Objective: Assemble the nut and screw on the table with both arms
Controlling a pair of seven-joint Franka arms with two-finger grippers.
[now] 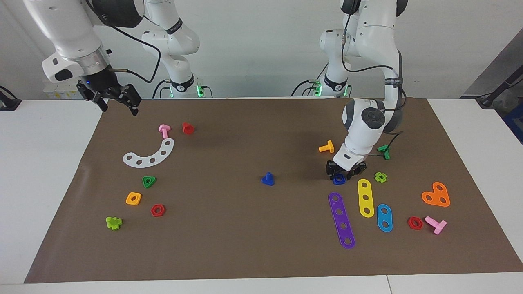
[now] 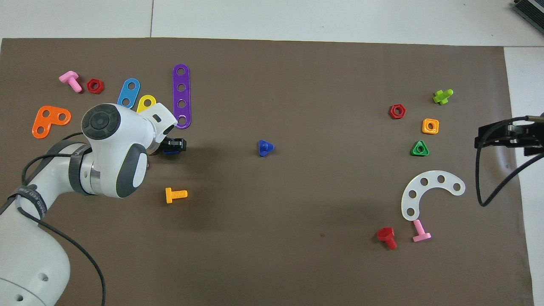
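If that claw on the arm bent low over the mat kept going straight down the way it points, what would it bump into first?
Most likely the nut: the left gripper is right down at it, fingers on either side, with the brown mat directly beneath. Whether the fingers already touch it is unclear.
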